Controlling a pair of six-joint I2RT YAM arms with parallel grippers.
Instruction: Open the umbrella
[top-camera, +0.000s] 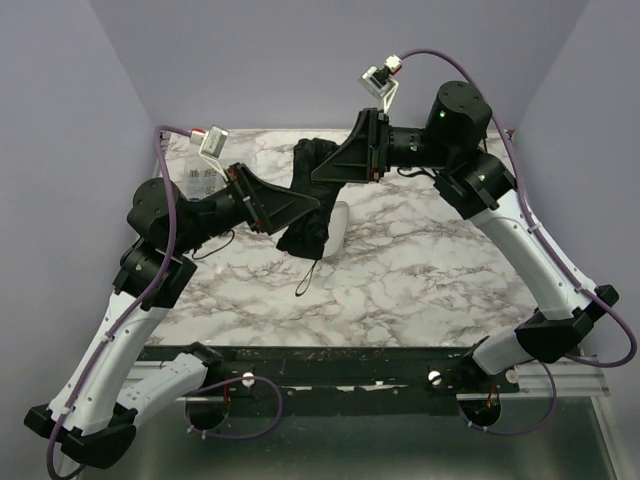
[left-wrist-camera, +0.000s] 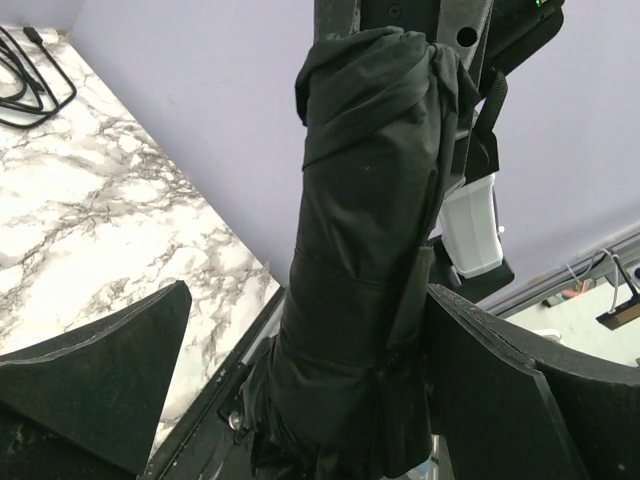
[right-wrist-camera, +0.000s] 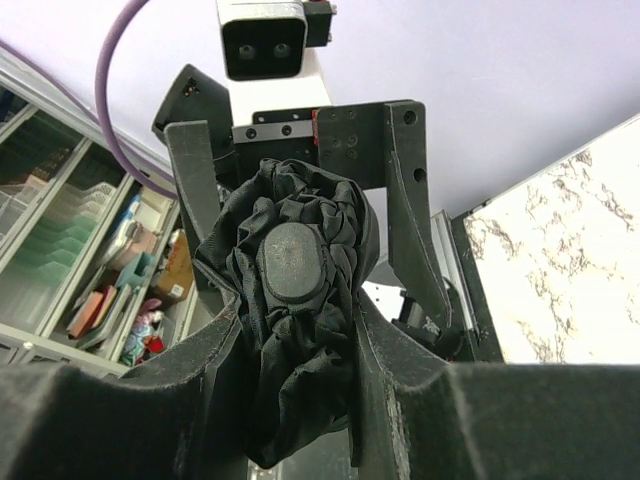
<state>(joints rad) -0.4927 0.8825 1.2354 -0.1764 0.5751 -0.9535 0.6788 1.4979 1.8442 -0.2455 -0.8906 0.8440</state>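
While its two fingers (left-wrist-camera: 110, 370) stand wide apart on either side of the umbrella (left-wrist-camera: 365, 230), the left pincer (left-wrist-camera: 308, 292) grips nothing. The folded black bundle passes through the gap, well clear of one finger and close against the other; whether it touches that one cannot be told. From above, the left arm reaches in from the left over the marble tabletop (top-camera: 420, 260), and a coiled black cable (left-wrist-camera: 30, 80) lies on the marble toward the far right corner. The umbrella hangs between the two arms near the middle of the tabletop, its dark fabric wrapped and creased, with a thin strap (top-camera: 308, 278) dangling from its near end. Just beside it, on its right in the top view, a whitish object (top-camera: 341, 225) shows partly under the fabric; what it is cannot be told. Farther right, the right pincer (right-wrist-camera: 298, 300) is clamped on the umbrella's far end, its fingers pressed into the bunched fabric, with the oval end cap (right-wrist-camera: 290, 265) facing its wrist camera.
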